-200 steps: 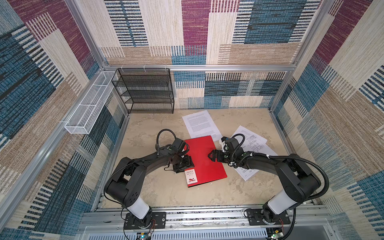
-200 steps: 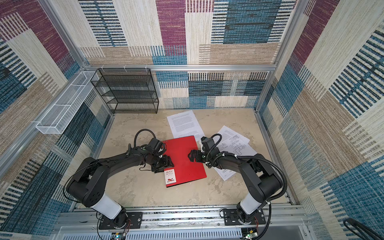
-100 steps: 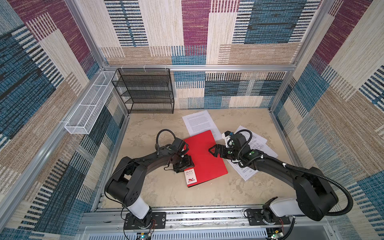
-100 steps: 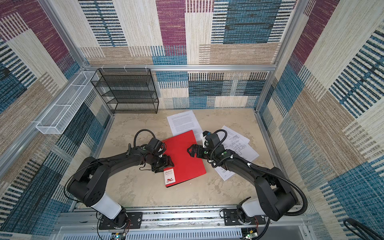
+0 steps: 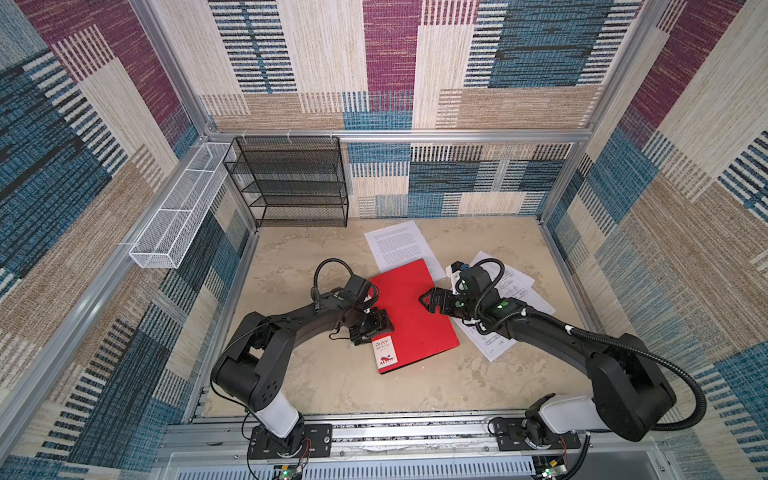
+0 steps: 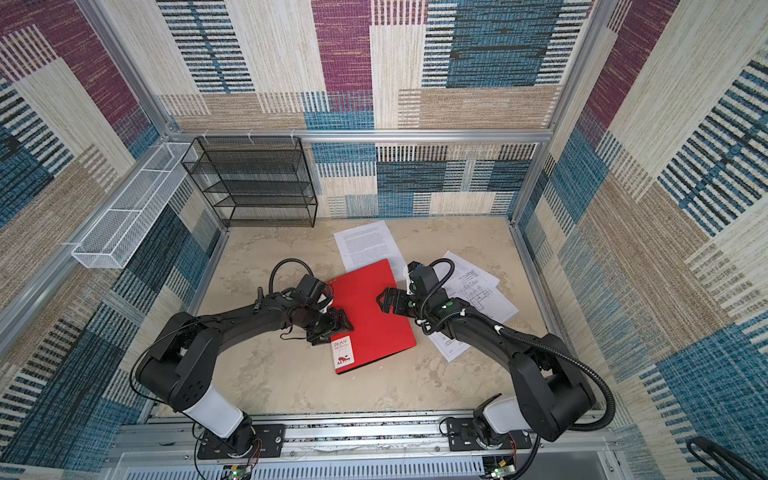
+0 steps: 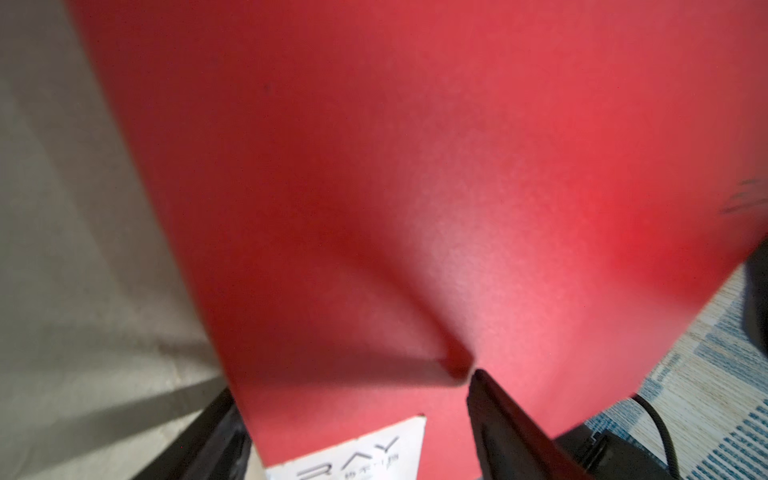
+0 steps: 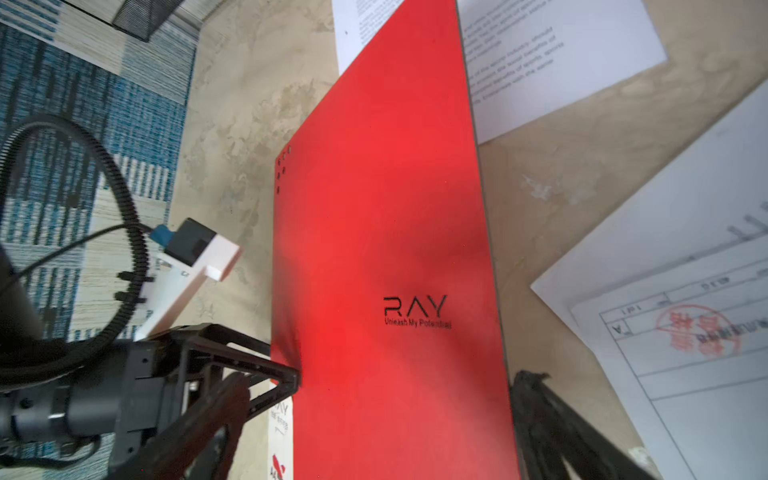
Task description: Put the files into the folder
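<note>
The red folder (image 5: 415, 324) (image 6: 374, 328) lies shut on the table, its white sticker (image 5: 385, 351) at the near left corner. My left gripper (image 5: 384, 326) (image 7: 355, 386) stands open at the folder's left edge just above the sticker. One finger (image 7: 498, 415) lies over the red cover (image 7: 374, 187), which is creased there. My right gripper (image 5: 426, 300) (image 8: 384, 380) hovers open over the folder's right side, with the "RAY" logo (image 8: 415, 309) ahead of it. A text file (image 5: 399, 245) (image 8: 561, 54) pokes out behind the folder. Files with drawings (image 5: 515, 291) (image 8: 685, 332) lie to the right under my right arm.
A black wire-mesh rack (image 5: 291, 183) stands at the back left. A white wire basket (image 5: 178, 216) hangs on the left wall. Patterned walls and metal rails close the table in on three sides.
My right arm has lifted its gripper higher, which has shifted slightly toward the back over the folder's right side. The left arm has stayed at the folder's left edge.
</note>
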Tool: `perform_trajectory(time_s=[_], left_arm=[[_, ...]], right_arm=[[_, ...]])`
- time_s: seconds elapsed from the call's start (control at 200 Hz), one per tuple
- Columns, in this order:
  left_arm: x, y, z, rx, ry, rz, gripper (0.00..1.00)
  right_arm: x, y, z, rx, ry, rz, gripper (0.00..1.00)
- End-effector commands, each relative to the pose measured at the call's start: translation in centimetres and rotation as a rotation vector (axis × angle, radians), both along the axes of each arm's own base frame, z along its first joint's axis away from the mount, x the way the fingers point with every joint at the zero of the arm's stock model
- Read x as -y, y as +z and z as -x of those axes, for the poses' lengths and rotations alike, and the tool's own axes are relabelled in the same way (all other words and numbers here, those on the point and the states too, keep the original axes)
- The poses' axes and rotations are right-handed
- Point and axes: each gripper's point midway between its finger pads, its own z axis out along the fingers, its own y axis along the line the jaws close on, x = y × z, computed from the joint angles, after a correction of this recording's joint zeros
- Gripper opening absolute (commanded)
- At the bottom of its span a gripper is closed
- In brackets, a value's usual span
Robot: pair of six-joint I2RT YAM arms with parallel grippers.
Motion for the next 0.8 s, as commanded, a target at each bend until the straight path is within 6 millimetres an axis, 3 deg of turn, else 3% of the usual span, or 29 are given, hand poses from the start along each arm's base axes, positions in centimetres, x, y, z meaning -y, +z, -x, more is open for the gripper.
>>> perform_trajectory(time_s=[0.0,0.431,0.571,0.796], left_arm=[[0.5,-1.0,-0.3,0.016,-0.007,0.01,0.81],[1.8,-0.6,-0.6,0.034,-0.031,0.08,0.96],[2.0,-1.0,-0.5,0.025,-0.036,0.082,0.97],[1.7,-1.2,-0.2,0.039,-0.049,0.064,0.99]], right_arm=[[-1.5,-0.9,2.3,-0.101,0.065,-0.051,1.0],[-1.5,-4.8,2.6,-0.154,0.041,0.083,1.0],[-2.4,-4.6,2.7,-0.145,0.045,0.114,1.0],[-1.4,-4.0,2.7,-0.128,-0.004,0.183,1.0]])
